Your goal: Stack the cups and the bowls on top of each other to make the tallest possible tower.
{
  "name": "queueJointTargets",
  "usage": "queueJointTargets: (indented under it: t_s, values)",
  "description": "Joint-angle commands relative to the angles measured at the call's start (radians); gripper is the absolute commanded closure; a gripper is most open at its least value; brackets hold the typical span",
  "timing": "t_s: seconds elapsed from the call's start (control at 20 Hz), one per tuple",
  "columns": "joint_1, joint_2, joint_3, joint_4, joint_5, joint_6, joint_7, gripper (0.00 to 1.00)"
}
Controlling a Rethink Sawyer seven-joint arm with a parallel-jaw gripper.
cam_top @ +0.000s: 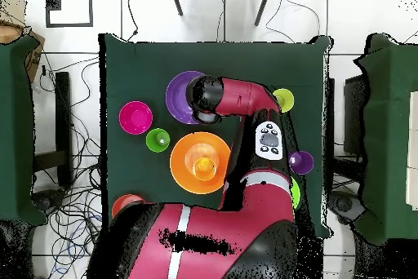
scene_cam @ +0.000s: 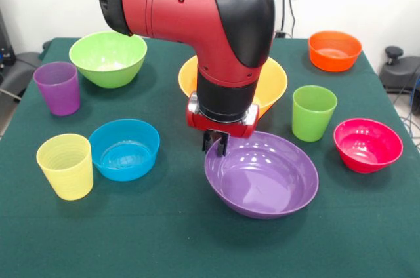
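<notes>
Purple bowl (scene_cam: 262,174): wide, shallow, glossy, near the table's (scene_cam: 197,245) middle.
Bowls: six.
Cups: four.
Gripper (scene_cam: 215,141): at its rim, grip unclear.

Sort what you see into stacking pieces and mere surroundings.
Job: round glossy plastic bowls: large orange-yellow bowl, wide purple bowl, light green bowl, blue bowl, pink-red bowl, orange-red bowl; tapered plastic cups: purple cup, pale yellow cup, green cup.
Lying about: black floor cables; cloth-covered side tables.
</notes>
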Motion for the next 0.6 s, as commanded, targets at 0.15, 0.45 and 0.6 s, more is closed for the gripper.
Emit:
queueJointTargets:
  t_s: [0.15, 0.45, 0.6]
  values:
    - [0.007, -0.002, 0.084, 0.129, -0.104, 0.004, -0.112, 1.0]
    - [0.008, -0.003, 0.085, 0.135, -0.111, -0.003, -0.111, 1.0]
    - [0.006, -0.002, 0.085, 0.133, -0.115, -0.014, -0.104, 1.0]
